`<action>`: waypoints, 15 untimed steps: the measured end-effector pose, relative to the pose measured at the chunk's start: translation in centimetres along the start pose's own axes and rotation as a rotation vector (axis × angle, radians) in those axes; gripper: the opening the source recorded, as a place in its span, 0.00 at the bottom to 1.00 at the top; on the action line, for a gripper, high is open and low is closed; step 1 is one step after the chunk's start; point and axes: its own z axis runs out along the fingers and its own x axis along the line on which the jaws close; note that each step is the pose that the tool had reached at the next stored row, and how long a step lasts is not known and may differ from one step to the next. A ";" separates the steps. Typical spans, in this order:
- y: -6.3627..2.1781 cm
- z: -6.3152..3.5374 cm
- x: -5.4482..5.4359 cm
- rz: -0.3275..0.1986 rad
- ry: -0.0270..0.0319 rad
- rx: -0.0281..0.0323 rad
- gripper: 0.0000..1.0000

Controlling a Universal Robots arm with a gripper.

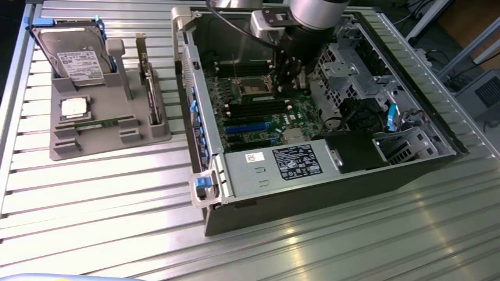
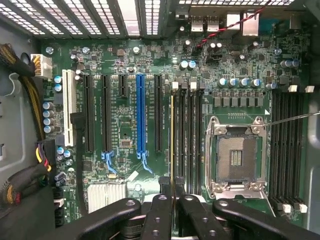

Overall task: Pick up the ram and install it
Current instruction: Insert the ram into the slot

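Ram [image 2: 172, 145] edge-on between closed jaws

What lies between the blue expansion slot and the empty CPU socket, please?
In the wrist view, a black slot and a bank of memory slots, with the ram edge-on in the gripper over that bank.

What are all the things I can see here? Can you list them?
Open grey metal computer case: one, grey, on the slatted metal table.
Green motherboard: one, green, inside the case.
Grey plastic holder tray: one, grey, at the exterior view's left of the case.
Silver hard drive with blue rails: one, silver, in the tray.
Dark expansion card: one, dark, upright in the tray.
Square processor chip: one, silver, in the tray.
Small green stick: one, green, lying in the tray.
Thin ram stick: one, seen edge-on, over the black memory slots.
Black gripper: one, black, shut on the ram stick.
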 end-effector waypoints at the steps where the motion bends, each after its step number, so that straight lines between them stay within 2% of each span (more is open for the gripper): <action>1: 0.05 0.07 0.0 0.000 0.0001 -0.0001 0.12; 4: 0.11 0.85 0.0 0.000 0.0001 -0.0001 0.12; 15: 0.41 2.00 0.0 0.000 0.0001 -0.0001 0.12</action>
